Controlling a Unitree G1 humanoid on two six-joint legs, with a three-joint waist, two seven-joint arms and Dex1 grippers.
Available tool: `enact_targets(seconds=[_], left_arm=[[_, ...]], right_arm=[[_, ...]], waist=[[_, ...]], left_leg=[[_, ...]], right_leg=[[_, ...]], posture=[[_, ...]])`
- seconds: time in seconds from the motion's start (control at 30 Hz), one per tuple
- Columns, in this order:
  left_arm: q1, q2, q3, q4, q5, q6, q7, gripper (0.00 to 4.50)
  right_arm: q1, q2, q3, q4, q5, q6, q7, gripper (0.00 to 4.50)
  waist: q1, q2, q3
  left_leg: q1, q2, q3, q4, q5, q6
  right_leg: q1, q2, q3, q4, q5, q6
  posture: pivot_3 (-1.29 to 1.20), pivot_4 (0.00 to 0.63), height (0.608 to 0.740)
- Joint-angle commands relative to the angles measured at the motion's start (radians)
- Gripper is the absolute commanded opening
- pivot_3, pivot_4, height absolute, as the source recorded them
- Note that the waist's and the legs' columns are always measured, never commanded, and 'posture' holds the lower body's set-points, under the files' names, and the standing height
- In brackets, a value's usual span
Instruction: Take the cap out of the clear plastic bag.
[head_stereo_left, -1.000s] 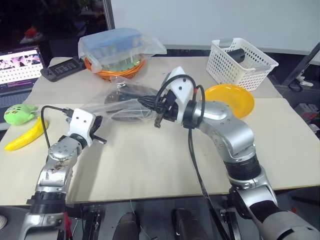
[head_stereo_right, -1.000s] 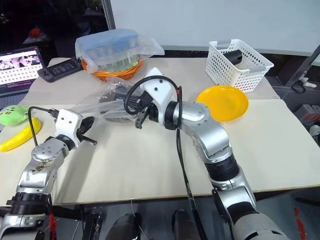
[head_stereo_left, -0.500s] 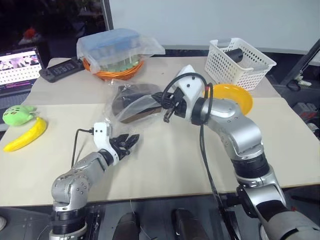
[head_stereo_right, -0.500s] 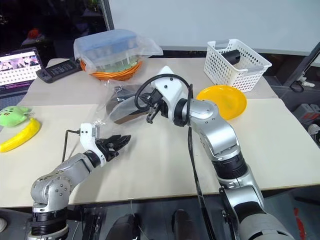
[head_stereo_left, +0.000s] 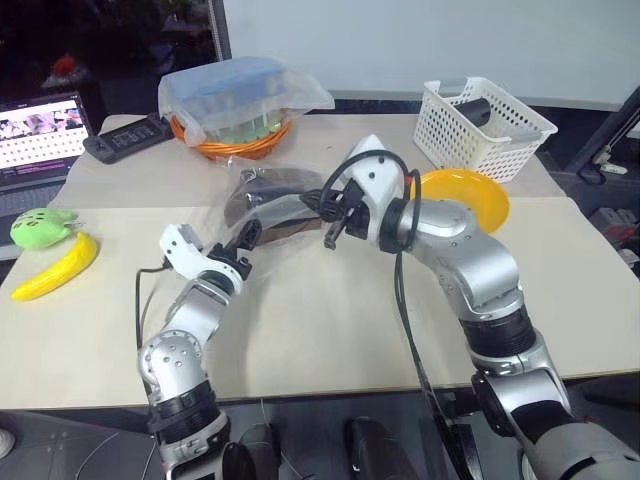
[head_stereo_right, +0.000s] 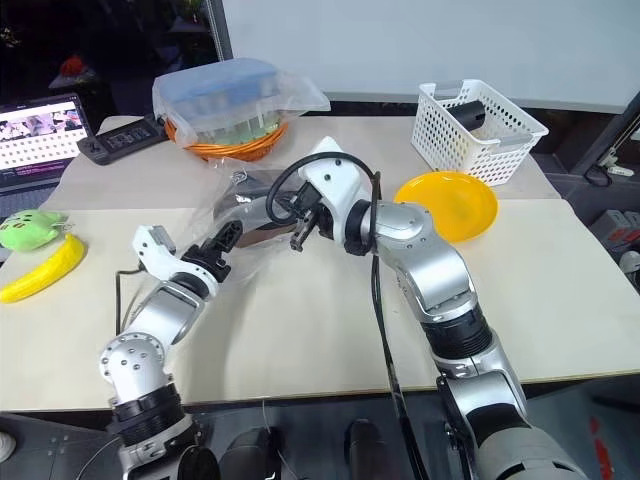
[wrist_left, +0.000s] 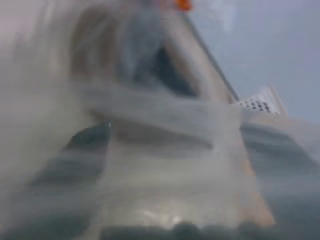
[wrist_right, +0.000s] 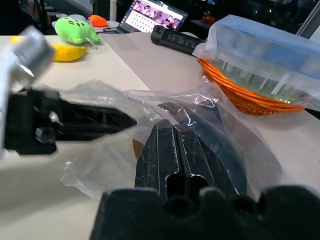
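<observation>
Pinching the clear plastic bag (head_stereo_right: 240, 205), right gripper (head_stereo_right: 297, 222) lifts it; left gripper (head_stereo_right: 222, 238) gapes alongside.

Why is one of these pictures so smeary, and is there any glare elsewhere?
Left wrist view: heavy blur, the clear plastic bag pressed close to the lens. Right wrist view: sharp on the right gripper, while the left gripper is softly smeared. Eye views: even lighting, small white glints on the bag's crinkles.
</observation>
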Motion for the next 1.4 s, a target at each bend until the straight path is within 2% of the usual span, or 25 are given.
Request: enact_targets(seconds=[0.03, 0.27, 0.47, 0.6, 0.7, 0.8, 0.97, 1.13, 1.4], left_arm=[[-0.086, -0.025, 0.023, 0.134, 0.000, -0.121, 0.015, 4.44], [-0.206, 0.000, 0.044, 0.382, 0.045, -0.273, 0.031, 4.44], [-0.174, -0.032, 0.020, 0.346, -0.005, -0.240, 0.113, 4.44], [-0.225, 0.004, 0.032, 0.489, 0.011, -0.297, 0.075, 4.44], [-0.309, 0.047, 0.040, 0.665, 0.032, -0.358, 0.016, 4.44], [-0.364, 0.073, 0.038, 0.771, 0.047, -0.378, -0.037, 3.77], [-0.389, 0.082, 0.038, 0.812, 0.054, -0.379, -0.072, 1.89], [-0.356, 0.060, 0.033, 0.738, 0.026, -0.332, -0.066, 0.09], [-0.241, -0.012, -0.019, 0.395, -0.091, -0.136, 0.044, 0.09]], right_arm=[[-0.011, 0.001, -0.003, -0.047, 0.006, 0.006, 0.002, 0.00], [-0.012, 0.000, 0.003, -0.061, 0.009, 0.029, 0.005, 0.00], [-0.013, -0.010, 0.004, -0.070, 0.005, 0.045, 0.003, 0.00], [-0.016, -0.010, 0.003, -0.070, 0.009, 0.047, 0.003, 0.00], [-0.021, -0.006, 0.008, -0.070, 0.012, 0.047, 0.006, 0.00], [-0.023, -0.006, 0.009, -0.074, 0.013, 0.049, 0.007, 0.00], [-0.025, -0.011, 0.006, -0.077, 0.012, 0.052, 0.007, 0.00], [-0.025, -0.009, 0.009, -0.076, 0.010, 0.053, 0.003, 0.00], [-0.029, 0.006, 0.019, -0.046, -0.006, 0.029, -0.003, 0.00]], waist=[[0.001, 0.000, 0.000], [0.002, 0.000, 0.000], [0.001, 0.000, 0.000], [0.003, 0.000, -0.001], [0.010, 0.000, -0.001], [0.017, 0.000, -0.001], [0.025, 0.000, -0.001], [0.026, 0.000, -0.001], [0.024, 0.000, -0.001]], left_leg=[[0.000, 0.000, 0.000, 0.000, 0.000, 0.000], [-0.001, -0.001, -0.001, 0.000, 0.000, 0.000], [-0.001, -0.001, -0.001, 0.000, 0.000, 0.000], [0.000, -0.001, 0.000, 0.000, 0.000, 0.000], [0.008, -0.001, -0.001, 0.000, 0.000, 0.000], [0.014, -0.001, -0.001, 0.000, 0.000, 0.000], [0.010, 0.000, -0.001, -0.003, 0.000, 0.000], [0.005, 0.000, -0.001, -0.003, -0.001, 0.000], [0.004, 0.000, -0.001, -0.003, -0.001, 0.000]], right_leg=[[0.000, 0.000, 0.000, 0.000, 0.000, 0.000], [0.000, 0.000, 0.000, -0.002, 0.000, 0.000], [0.001, 0.000, 0.000, -0.002, 0.001, 0.001], [0.001, 0.000, 0.000, -0.002, 0.001, 0.001], [0.010, 0.000, -0.001, -0.003, -0.002, 0.005], [0.017, 0.000, -0.002, -0.006, -0.006, 0.003], [0.016, 0.000, -0.002, -0.013, -0.002, 0.007], [0.014, -0.001, -0.002, -0.016, 0.003, 0.003], [0.013, -0.001, -0.002, -0.016, 0.002, 0.004]], posture=[[0.00, 0.150, 0.740], [0.00, 0.150, 0.740], [0.00, 0.150, 0.740], [0.00, 0.150, 0.740], [0.00, 0.150, 0.740], [0.00, 0.150, 0.740], [0.00, 0.150, 0.740], [0.00, 0.150, 0.740], [0.00, 0.150, 0.740]])
